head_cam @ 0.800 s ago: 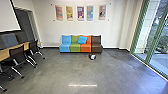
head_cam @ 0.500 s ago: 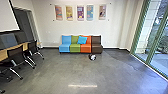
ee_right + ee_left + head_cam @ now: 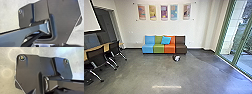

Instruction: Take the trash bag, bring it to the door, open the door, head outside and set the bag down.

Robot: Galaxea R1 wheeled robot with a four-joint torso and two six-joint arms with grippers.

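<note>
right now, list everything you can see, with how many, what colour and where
armless sofa: one, blue, green, orange and brown sections, against the far wall
square cushion: one, light blue, on the sofa
small roundish object: one, black and white, on the floor before the sofa, cannot tell what
tall rectangular wall panels: five, multicoloured, above the sofa
wheeled chairs: at least two, black, left
long desk: one, light wood, behind the chairs
flat screen: one, white, upper left
framed glazing: several panes, green frame, right
smooth floor: one, grey, throughout
wide robot plate: one per wrist view, dark
jointed robot bar: one per wrist view, greyish, beside the plate
</note>
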